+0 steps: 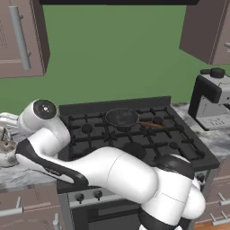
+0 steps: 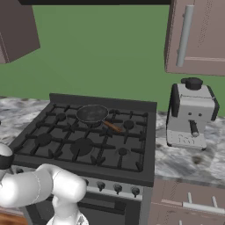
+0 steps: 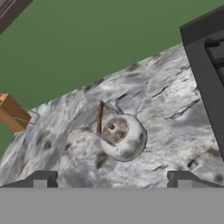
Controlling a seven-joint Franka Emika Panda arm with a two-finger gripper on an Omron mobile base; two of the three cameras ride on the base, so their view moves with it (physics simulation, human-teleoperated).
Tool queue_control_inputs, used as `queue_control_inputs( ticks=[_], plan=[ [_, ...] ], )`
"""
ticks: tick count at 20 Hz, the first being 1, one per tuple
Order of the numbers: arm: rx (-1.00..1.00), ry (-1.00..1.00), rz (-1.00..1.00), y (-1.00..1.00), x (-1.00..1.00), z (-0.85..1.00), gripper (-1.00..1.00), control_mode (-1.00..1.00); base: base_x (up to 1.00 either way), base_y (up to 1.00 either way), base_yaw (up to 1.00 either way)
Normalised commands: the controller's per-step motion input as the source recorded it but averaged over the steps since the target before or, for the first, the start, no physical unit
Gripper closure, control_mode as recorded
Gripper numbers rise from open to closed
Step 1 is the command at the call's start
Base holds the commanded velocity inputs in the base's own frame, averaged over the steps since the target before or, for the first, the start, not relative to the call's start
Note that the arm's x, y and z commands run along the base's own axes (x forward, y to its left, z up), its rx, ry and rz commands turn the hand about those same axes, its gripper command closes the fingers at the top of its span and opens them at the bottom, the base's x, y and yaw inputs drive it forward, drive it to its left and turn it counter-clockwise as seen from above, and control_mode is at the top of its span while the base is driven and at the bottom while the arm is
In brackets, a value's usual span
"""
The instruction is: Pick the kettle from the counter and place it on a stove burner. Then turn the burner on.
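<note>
Big black stove (image 2: pixel 88 140) in the middle, dark frying pan (image 2: pixel 92 114) on a far burner. Marbled counter (image 3: pixel 166 109) to the left of the stove. Little silvery kettle (image 3: pixel 124 136) sitting upright on that counter, near the stove's edge. Gripper (image 3: pixel 112 180) spread wide above the kettle, touching nothing.

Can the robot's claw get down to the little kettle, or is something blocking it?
Probably yes. In the hand view the claw is open, with the kettle between its two tips and apart from them. The kettle sits alone on the marbled counter, its thin handle upright, with bare stone around it.
</note>
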Motion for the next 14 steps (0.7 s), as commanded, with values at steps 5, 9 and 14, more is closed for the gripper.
queue_control_inputs(
  ticks=[5,9,14],
  plan=[
    [0.0,0.0,0.0,0.0,0.03,0.0,-1.0,-1.0,0.0,0.0,0.0],
    [0.0,0.02,0.0,0.0,0.13,0.0,-1.0,-1.0,0.0,0.0,0.0],
    [-0.01,0.07,0.0,0.0,0.2,0.0,-1.0,-1.0,0.0,0.0,0.0]
  ],
)
